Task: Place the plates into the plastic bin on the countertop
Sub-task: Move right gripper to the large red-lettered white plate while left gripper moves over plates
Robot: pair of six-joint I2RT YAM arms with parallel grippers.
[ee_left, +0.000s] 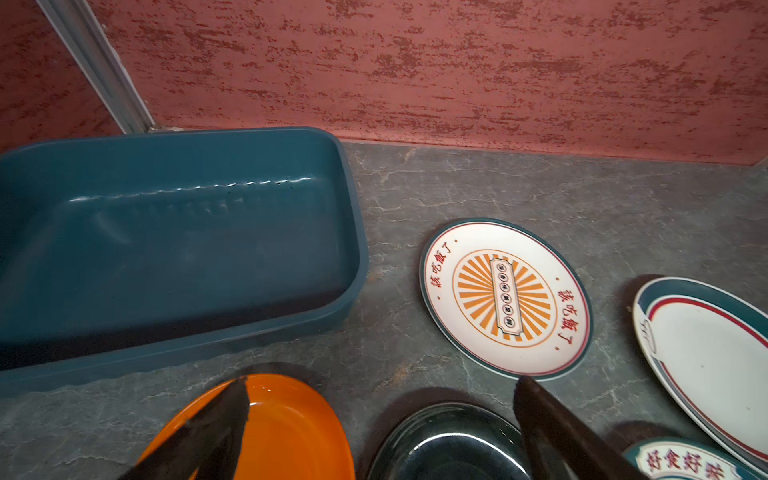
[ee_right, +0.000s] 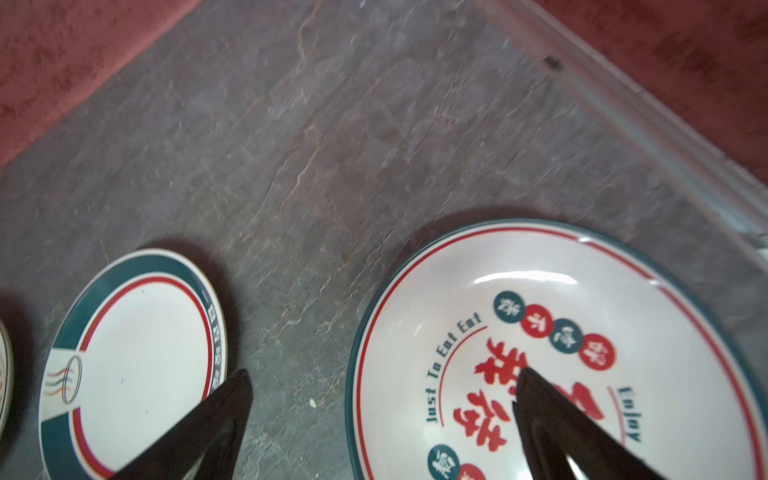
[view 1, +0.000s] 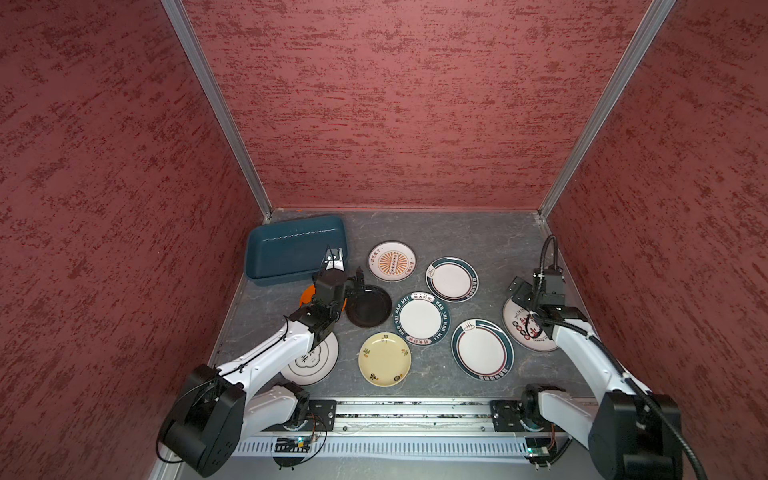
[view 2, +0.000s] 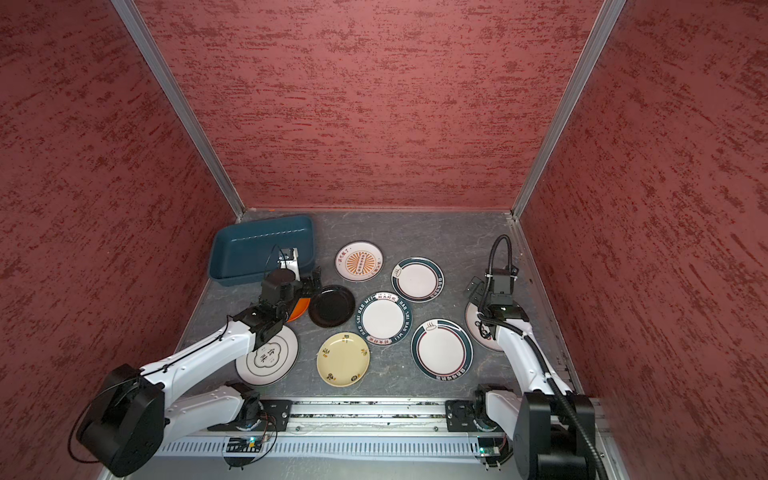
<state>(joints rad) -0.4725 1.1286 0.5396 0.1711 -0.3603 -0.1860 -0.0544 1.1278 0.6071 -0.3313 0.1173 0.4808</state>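
The teal plastic bin (view 1: pixel 295 249) (ee_left: pixel 166 249) sits empty in the far left corner of the countertop (view 1: pixel 457 232). Several plates lie flat on the countertop. My left gripper (view 1: pixel 351 282) (ee_left: pixel 380 382) hangs open just in front of the bin, one fingertip over the orange plate (view 1: pixel 306 296) (ee_left: pixel 291 428) and the other over the black plate's (view 1: pixel 370 307) (ee_left: pixel 449 449) far edge. My right gripper (view 1: pixel 517 291) (ee_right: pixel 384 374) is open and empty, straddling the left rim of the "Just To Eat" plate (view 1: pixel 519 328) (ee_right: pixel 540 353).
Other plates: sunburst (view 1: pixel 391 261), small teal-rimmed (view 1: pixel 452 278), lettered-rim (view 1: pixel 422 318), yellow (view 1: pixel 384 359), large teal-rimmed (view 1: pixel 482 349), and a white one (view 1: pixel 311 361) partly under the left arm. Red walls close in three sides; a metal rail (view 1: pixel 415 409) runs along the front.
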